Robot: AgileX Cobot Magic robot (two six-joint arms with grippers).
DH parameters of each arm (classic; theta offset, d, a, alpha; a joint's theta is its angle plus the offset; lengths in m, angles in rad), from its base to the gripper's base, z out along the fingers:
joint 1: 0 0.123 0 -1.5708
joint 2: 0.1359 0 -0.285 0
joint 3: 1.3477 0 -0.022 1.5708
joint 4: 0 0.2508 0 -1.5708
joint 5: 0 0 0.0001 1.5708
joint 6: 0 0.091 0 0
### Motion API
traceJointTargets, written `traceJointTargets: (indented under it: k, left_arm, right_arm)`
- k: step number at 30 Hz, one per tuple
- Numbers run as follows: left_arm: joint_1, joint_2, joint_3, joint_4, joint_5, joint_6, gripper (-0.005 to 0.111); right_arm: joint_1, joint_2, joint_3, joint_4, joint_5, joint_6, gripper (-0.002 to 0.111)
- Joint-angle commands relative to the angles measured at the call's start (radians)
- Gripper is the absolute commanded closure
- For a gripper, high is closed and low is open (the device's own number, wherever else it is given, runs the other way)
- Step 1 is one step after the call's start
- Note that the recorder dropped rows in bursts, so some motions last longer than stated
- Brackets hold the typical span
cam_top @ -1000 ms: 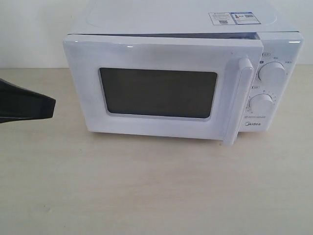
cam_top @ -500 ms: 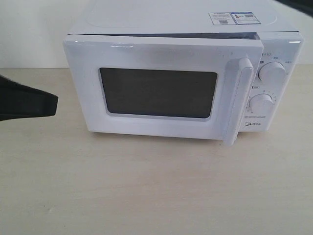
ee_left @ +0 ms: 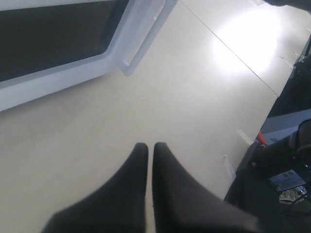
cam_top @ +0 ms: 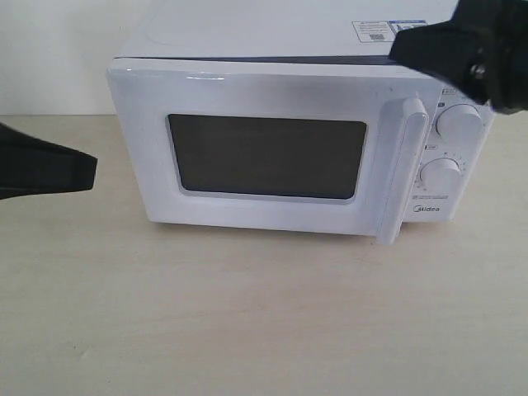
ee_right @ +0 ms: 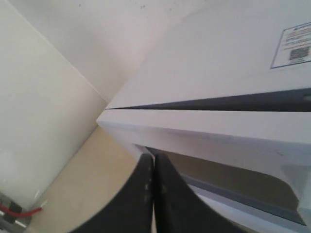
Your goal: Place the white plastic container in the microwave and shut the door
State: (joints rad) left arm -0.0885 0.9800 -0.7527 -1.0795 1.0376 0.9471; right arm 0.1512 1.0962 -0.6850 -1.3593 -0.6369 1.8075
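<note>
The white microwave (cam_top: 289,29) stands at the middle back of the table. Its door (cam_top: 272,91), with dark window (cam_top: 268,157) and bar handle (cam_top: 404,165), sits almost against the body, with a thin dark gap (ee_right: 218,103) along the top. The white plastic container is out of view. My right gripper (cam_top: 396,49) is shut and empty and hangs by the top right corner of the door, its tips (ee_right: 153,156) over the door's upper edge (ee_right: 204,128). My left gripper (cam_top: 87,173) is shut and empty, left of the microwave, above the tabletop (ee_left: 150,145).
Two round knobs (cam_top: 459,124) (cam_top: 440,175) sit on the panel right of the handle. Stickers (cam_top: 375,29) lie on the microwave's top. The pale wooden table (cam_top: 247,313) stretches in front. Dark equipment (ee_left: 286,165) stands beyond the table's edge.
My right gripper has come into view from the upper right and now covers the microwave's top right corner. The left gripper and the door have barely moved.
</note>
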Motion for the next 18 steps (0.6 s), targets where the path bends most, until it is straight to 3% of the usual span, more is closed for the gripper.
traceJointTargets:
  k: [1,3,5,8,12,18]
  left_arm:
    - [-0.003,-0.001,-0.005,0.000,0.039,-0.004,0.102]
    - [-0.003,-0.001,-0.005,0.004,0.042,-0.004,0.102]
    - [-0.003,-0.001,-0.005,0.004,0.042,-0.004,0.102]
    - [-0.003,-0.001,-0.005,0.004,0.035,-0.004,0.102]
    - [-0.003,-0.001,-0.005,0.004,0.032,-0.004,0.102]
    - [-0.003,-0.001,-0.005,0.004,0.036,-0.004,0.102]
  right_arm:
    - [0.144,0.054,-0.001,0.081,0.201,-0.139,0.108]
    - [0.272,0.053,-0.001,0.233,0.473,-0.258,0.108]
    - [0.341,0.056,-0.011,0.391,0.555,-0.442,0.108]
    - [0.383,0.076,-0.024,0.555,0.509,-0.665,0.108]
    - [0.356,0.119,-0.030,0.817,0.507,-0.836,0.108]
    - [0.346,0.192,-0.030,0.907,0.427,-0.909,0.108]
